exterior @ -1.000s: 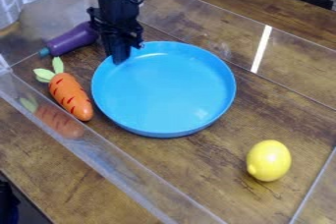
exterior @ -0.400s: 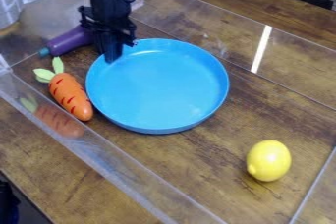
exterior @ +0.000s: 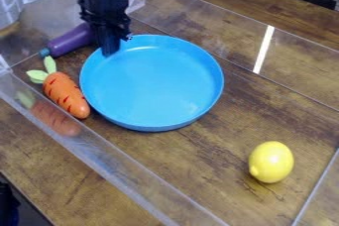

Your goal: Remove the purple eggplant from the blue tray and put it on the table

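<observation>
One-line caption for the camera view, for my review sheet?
Shut gripper at blue tray rim; purple eggplant on the table behind it, beside carrot; lemon nearby.

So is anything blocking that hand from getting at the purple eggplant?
Nothing visible does. The eggplant already lies on the table, outside the blue tray, just to the picture-left of the shut hand. The hand's own body hides the eggplant's near end, so whether they touch can't be told.

A: Orange carrot (exterior: 61,93) lying at nine o'clock, green leaves pointing up toward eleven!

B: And a yellow lemon (exterior: 271,162) sitting alone at five o'clock, well apart from it.
</observation>
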### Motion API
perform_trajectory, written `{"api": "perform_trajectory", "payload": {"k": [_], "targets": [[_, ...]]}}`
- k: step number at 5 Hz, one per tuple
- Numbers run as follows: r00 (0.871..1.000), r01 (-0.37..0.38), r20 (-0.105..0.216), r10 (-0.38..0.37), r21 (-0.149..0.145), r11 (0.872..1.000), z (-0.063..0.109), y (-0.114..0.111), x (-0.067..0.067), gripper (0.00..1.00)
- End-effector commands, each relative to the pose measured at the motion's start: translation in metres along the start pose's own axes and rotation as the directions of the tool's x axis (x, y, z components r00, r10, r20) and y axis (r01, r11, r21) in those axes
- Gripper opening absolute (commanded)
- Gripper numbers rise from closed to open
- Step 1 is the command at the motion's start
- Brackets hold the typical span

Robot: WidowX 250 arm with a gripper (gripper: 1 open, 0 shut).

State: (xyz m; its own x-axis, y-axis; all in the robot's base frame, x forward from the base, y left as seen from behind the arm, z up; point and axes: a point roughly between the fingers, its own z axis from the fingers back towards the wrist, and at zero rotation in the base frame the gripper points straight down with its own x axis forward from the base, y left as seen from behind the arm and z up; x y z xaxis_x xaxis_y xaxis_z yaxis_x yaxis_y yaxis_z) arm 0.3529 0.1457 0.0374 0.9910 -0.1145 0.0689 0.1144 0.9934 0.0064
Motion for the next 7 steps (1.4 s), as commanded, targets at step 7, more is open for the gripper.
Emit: {"api": "perform_trajectory", "payload": {"k": [7], "targets": [[0.961,0.250,0.106,-0.254,0.047,0.967,0.040,-0.036,0.038,0.00]]}}
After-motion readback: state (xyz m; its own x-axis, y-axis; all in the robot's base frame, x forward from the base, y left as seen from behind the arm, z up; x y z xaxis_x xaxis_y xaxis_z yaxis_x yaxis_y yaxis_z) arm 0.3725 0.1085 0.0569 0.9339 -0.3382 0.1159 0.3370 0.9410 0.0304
